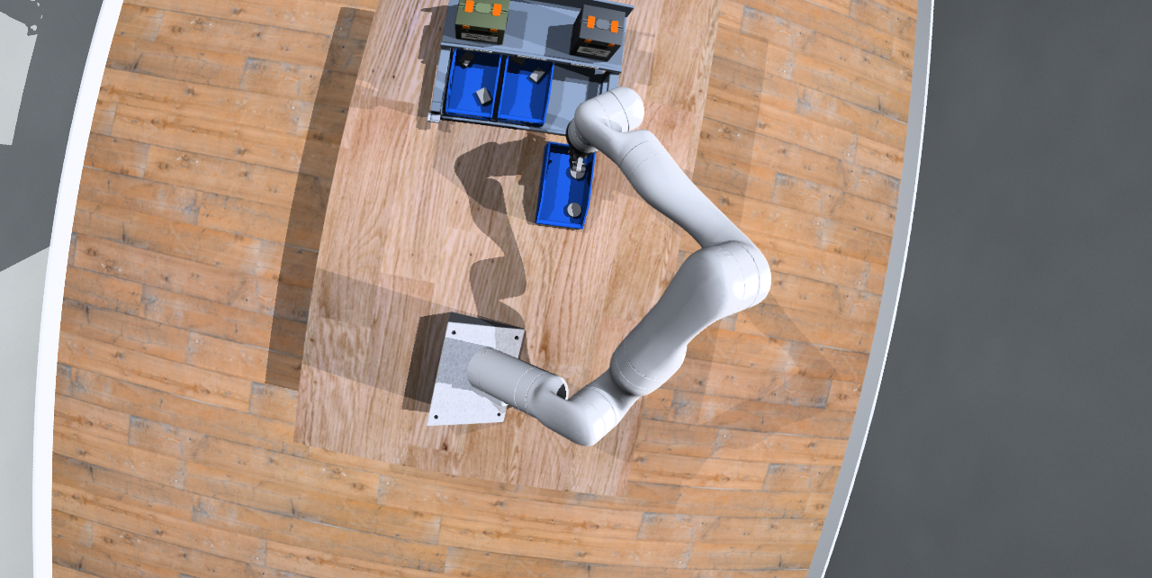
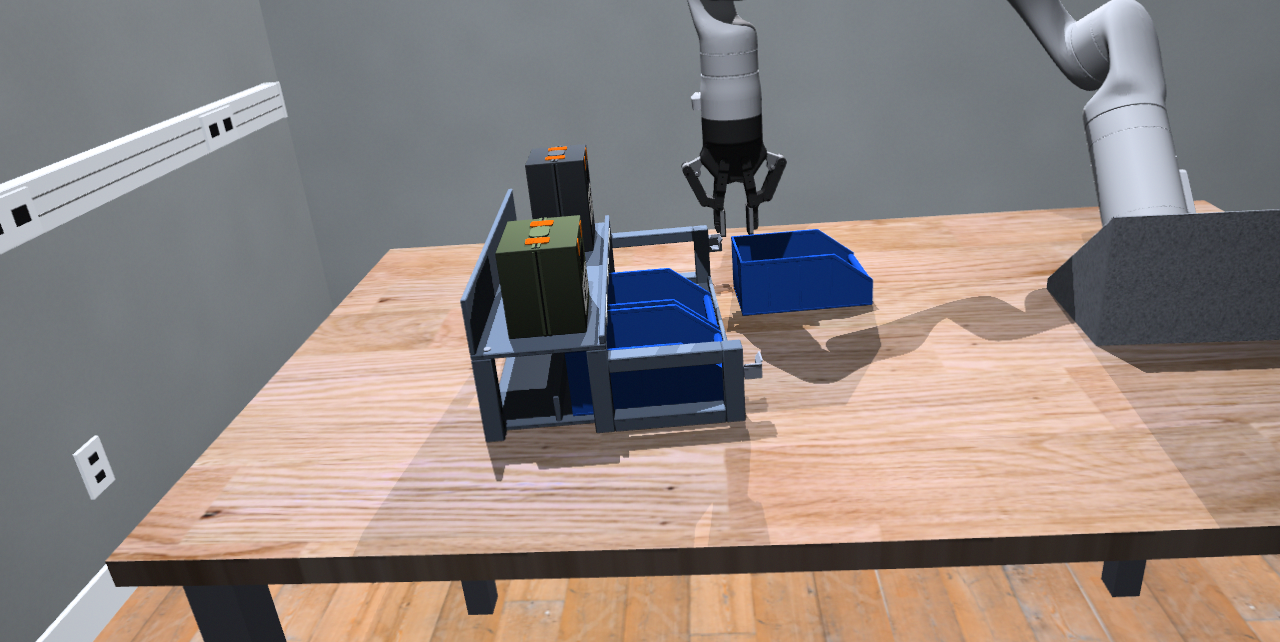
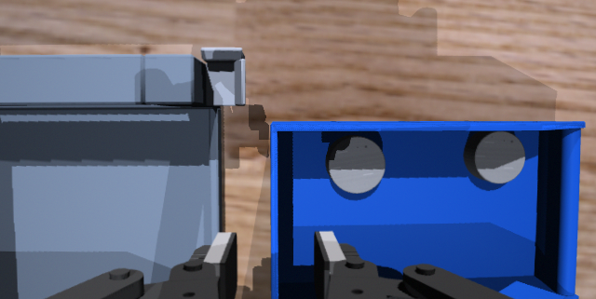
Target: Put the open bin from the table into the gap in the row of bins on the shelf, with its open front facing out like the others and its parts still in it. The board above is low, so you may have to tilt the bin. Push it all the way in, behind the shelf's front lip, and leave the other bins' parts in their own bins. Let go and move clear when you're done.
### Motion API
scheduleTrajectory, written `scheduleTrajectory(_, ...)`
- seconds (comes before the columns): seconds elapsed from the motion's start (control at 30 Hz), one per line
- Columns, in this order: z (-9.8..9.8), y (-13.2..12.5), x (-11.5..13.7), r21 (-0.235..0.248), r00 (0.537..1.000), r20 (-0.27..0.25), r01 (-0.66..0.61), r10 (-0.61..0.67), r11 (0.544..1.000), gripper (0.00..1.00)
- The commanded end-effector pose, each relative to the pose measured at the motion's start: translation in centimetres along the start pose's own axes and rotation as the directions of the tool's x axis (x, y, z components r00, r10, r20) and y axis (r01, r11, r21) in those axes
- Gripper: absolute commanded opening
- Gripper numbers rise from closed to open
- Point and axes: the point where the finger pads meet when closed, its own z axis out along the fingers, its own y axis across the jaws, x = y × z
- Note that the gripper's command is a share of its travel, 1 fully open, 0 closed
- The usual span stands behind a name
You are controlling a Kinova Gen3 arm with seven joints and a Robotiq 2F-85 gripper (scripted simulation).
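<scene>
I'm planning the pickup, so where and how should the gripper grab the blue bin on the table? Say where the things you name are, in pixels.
Probably the tall back wall of the blue bin (image 1: 555,192) (image 2: 801,284) (image 3: 414,201), from straight above, one jaw inside and one outside. That thin, upright wall faces the shelf (image 1: 541,50) (image 2: 732,383) (image 3: 93,80); the opposite front is cut low.

In top view, looks nearly straight down from high above the brown wooden table (image 1: 386,252) (image 2: 447,495) (image 3: 466,10), far enough to include the entire white jointed arm (image 1: 700,284) (image 2: 729,92). In exterior view, looks from beside the table, slightly downward, across the grey metal shelf (image 1: 539,26) (image 2: 733,383) (image 3: 84,80), and cuts off the arm's upper part. In wrist view, looks downward from close, past the black two-finger gripper (image 1: 577,165) (image 2: 735,226) (image 3: 276,257), towards one shelf end and the separate blue plastic bin (image 1: 560,187) (image 2: 801,284) (image 3: 396,201). Between top and exterior, shares table, shelf, bin and arm; between these and wrist, shares that shelf end, gripper and bin.
</scene>
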Motion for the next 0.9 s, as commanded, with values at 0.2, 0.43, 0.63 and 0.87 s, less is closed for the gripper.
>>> scheduleTrajectory(0.2, 0.9, -0.1, 0.0, 0.002, 1.000, 0.001, 0.000, 0.000, 1.000, 0.39)
scheduleTrajectory(0.43, 0.9, -0.1, 0.0, 0.002, 1.000, 0.001, 0.000, 0.000, 1.000, 0.39)
scheduleTrajectory(0.63, 1.3, -0.1, 0.0, 0.002, 1.000, 0.001, 0.000, 0.000, 1.000, 0.39)
scheduleTrajectory(0.87, 1.9, -0.1, 0.0, 0.002, 1.000, 0.001, 0.000, 0.000, 1.000, 0.39)
